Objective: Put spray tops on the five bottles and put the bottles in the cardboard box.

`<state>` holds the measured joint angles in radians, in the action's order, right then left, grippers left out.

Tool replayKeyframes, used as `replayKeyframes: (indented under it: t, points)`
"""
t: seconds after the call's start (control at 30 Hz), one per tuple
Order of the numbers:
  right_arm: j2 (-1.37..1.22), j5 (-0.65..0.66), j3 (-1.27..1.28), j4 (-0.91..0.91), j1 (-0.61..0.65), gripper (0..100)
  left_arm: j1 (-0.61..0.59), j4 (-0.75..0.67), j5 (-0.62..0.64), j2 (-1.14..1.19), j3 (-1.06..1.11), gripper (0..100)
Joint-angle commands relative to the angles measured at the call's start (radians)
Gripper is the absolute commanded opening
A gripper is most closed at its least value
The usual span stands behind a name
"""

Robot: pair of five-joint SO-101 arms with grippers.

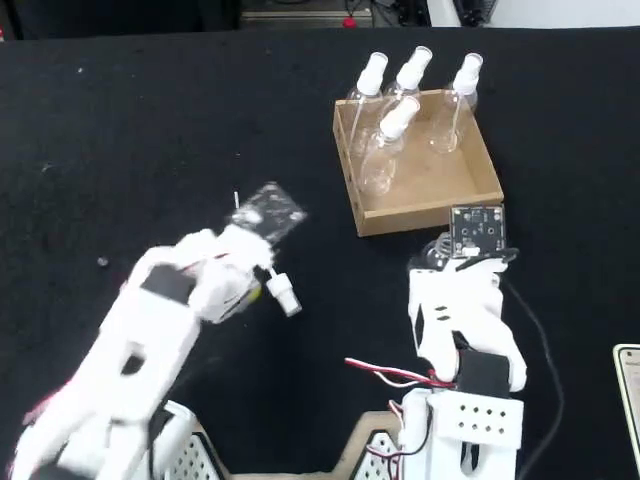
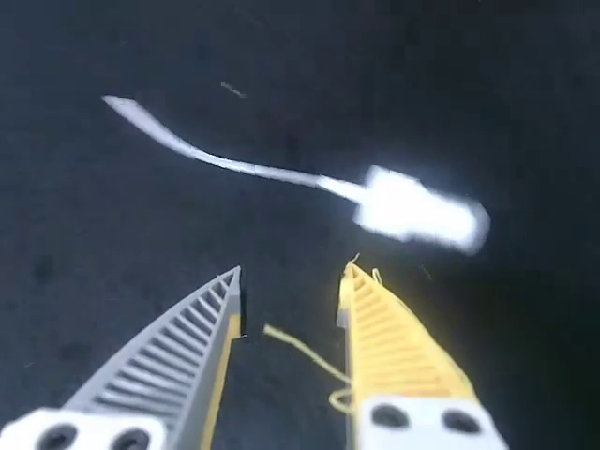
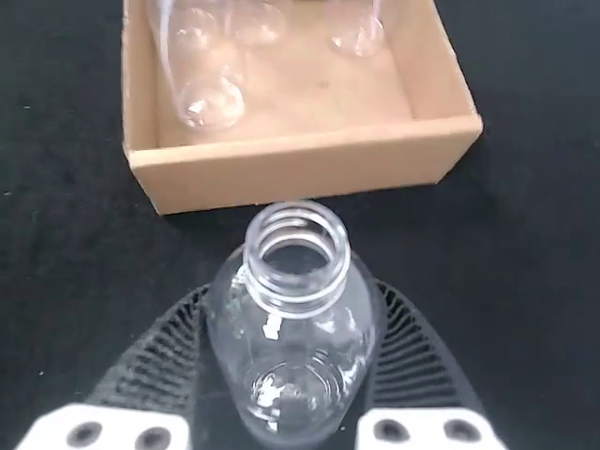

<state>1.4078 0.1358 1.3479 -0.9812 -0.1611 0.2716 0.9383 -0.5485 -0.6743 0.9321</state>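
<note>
Cardboard box (image 3: 300,169) just ahead of my right gripper (image 3: 292,291) holds 4 capped bottles (image 1: 380,160); that gripper pinches 1 uncapped bottle (image 3: 295,375). My left gripper (image 2: 292,277), spread, faces 1 spray top (image 2: 412,214) just ahead.

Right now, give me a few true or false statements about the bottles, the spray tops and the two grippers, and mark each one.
1. Four bottles with spray tops are in the cardboard box. True.
2. The bottle in the right gripper has a spray top on it. False: its threaded neck is bare and open.
3. The left gripper is clamped on a spray top. False: it is open, and the loose spray top lies on the table beyond its fingertips.
4. The bottle that the right gripper holds is outside the cardboard box. True: it is on the near side of the box's front wall.
</note>
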Motion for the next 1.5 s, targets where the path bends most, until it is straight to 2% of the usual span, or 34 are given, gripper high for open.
replayKeyframes:
  t: [0.0,0.17,0.37,0.53,0.63,0.8,1.07,1.3,1.47]
  points:
    - [0.021,-0.018,-0.004,0.002,-0.020,6.7,0.045,0.054,-0.086,0.229,-0.200,17]
    - [0.021,-0.018,-0.004,0.000,-0.021,6.7,0.045,0.060,-0.215,0.397,-0.309,18]
    - [0.021,-0.014,-0.004,-0.003,-0.021,6.7,0.045,0.061,-0.327,0.434,-0.351,34]
    - [0.021,-0.014,-0.004,-0.003,-0.023,6.7,0.088,0.052,-0.453,0.448,-0.340,31]
    - [0.021,-0.012,-0.004,-0.003,-0.044,6.7,0.127,0.051,-0.459,0.448,-0.351,30]
    - [0.021,-0.015,-0.005,0.000,-0.075,6.7,0.154,-0.044,-0.457,0.465,-0.344,30]
    - [0.021,-0.014,-0.005,0.000,-0.075,6.7,0.173,-0.183,-0.465,0.657,-0.351,30]
    - [0.021,-0.012,-0.005,0.000,-0.075,6.7,0.139,-0.178,-0.465,0.674,-0.360,30]
    - [0.021,-0.014,-0.005,0.002,-0.075,6.7,0.120,-0.021,-0.457,0.674,-0.383,30]
